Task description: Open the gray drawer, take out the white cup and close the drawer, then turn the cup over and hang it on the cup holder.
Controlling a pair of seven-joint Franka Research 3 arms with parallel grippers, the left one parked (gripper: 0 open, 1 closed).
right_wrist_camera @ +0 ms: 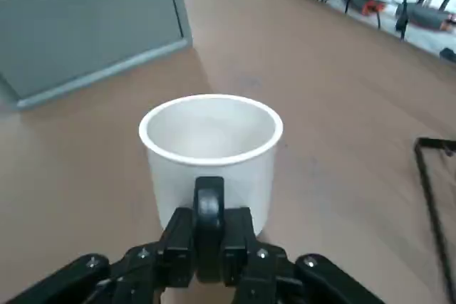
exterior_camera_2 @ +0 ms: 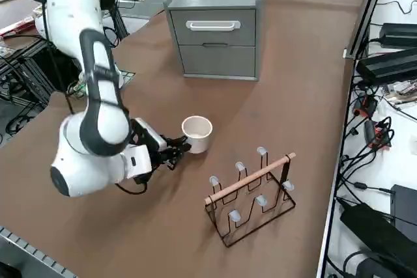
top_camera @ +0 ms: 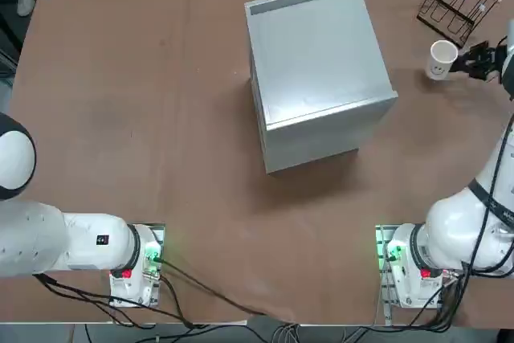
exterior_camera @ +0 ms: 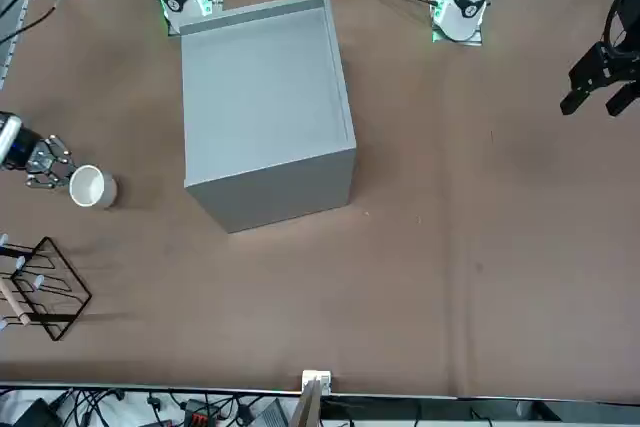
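While the right gripper (right_wrist_camera: 209,247) has its jaws pinched on the handle of the white cup (right_wrist_camera: 211,153), upright above the tabletop (exterior_camera_2: 287,96) near the cup holder (exterior_camera_2: 251,193), turning it over may make that narrow hold slip

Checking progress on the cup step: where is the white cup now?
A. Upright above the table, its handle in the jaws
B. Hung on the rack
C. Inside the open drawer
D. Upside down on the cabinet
A: the white cup is held mouth-up above the table, the right gripper clamped on its handle, beside the cup holder.
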